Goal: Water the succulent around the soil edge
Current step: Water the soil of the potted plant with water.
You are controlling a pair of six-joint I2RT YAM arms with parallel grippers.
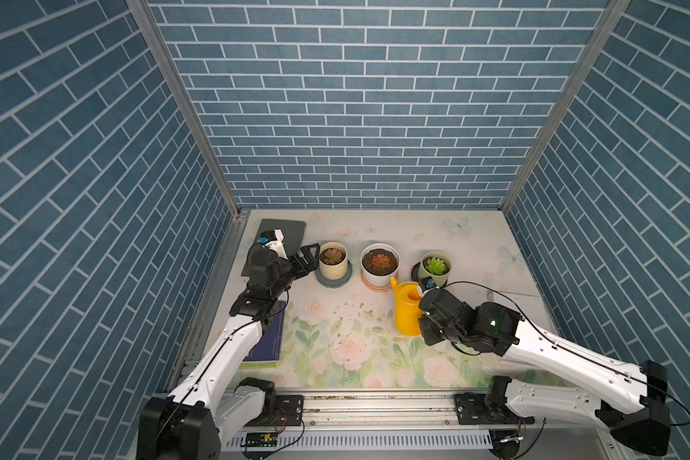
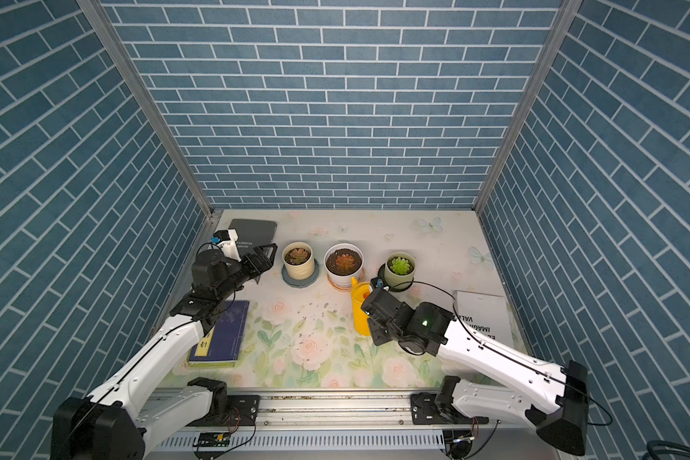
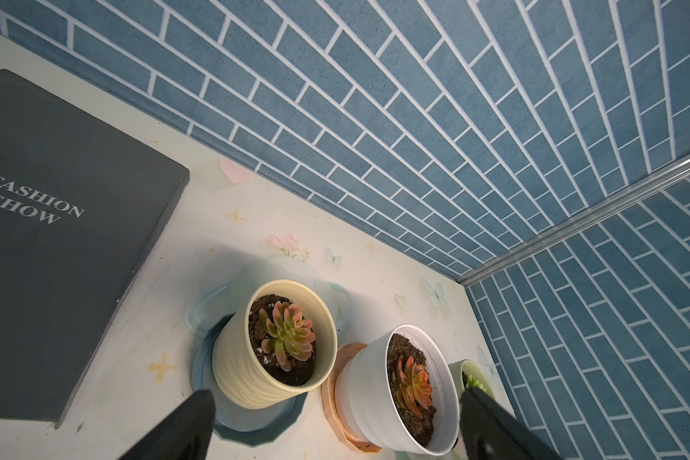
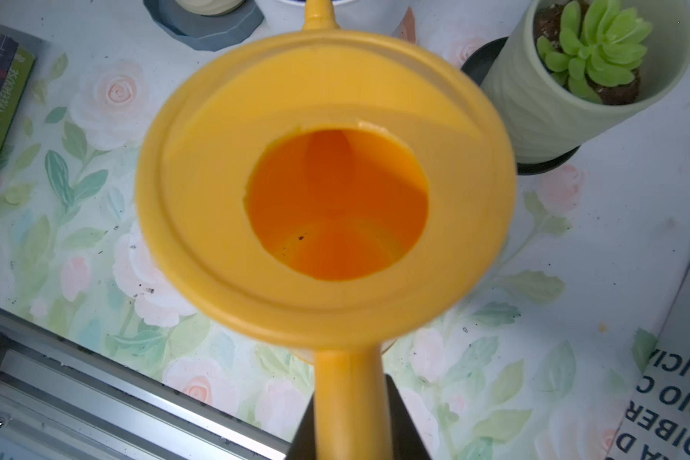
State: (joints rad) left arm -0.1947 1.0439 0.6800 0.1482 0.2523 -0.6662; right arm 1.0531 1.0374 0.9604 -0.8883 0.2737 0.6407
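Right gripper (image 4: 353, 434) clamping the watering can (image 4: 216, 199) by its handle; left gripper (image 3: 337, 394) spread wide

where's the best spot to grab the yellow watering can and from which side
By the handle, coming from the side opposite the spout: it is a narrow bar sticking out behind the watering can. The right pincer is shut on it there.

Succulent (image 1: 332, 255): small reddish-green rosette, upright in cream ribbed pot (image 3: 248, 374) on grey-blue saucer (image 3: 255, 430). Soil edge (image 3: 260, 314): narrow dark-brown ring w/ white specks.
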